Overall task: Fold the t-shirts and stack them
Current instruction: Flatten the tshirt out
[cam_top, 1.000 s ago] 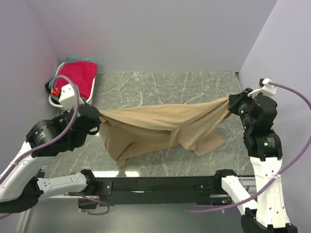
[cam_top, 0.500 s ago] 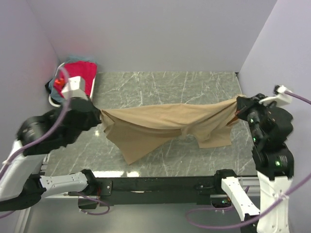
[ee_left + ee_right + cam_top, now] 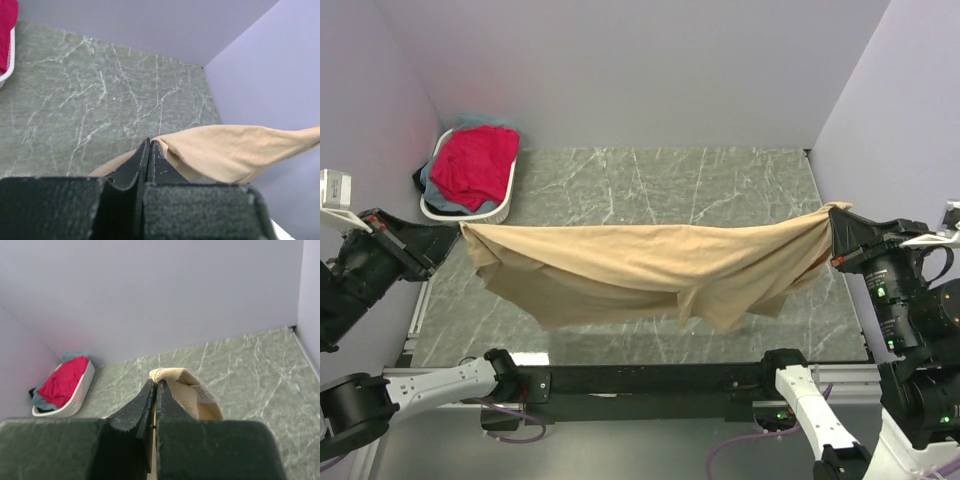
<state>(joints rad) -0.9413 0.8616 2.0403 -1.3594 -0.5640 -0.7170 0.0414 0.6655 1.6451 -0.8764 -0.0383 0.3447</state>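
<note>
i've got the left pincer (image 3: 452,235) and the right pincer (image 3: 834,240) each pinched shut on one end of the tan t-shirt (image 3: 640,265), which hangs stretched between them above the desk (image 3: 650,180). the red-pink t-shirt (image 3: 472,165) lies on top of others in the basket (image 3: 503,208) at the far left corner.

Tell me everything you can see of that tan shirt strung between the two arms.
The tan t-shirt is plain, soft beige cloth, stretched wide between the left gripper and right gripper, each shut on one end. Its top edge runs nearly straight; the rest sags in loose folds over the green marbled table.
</note>
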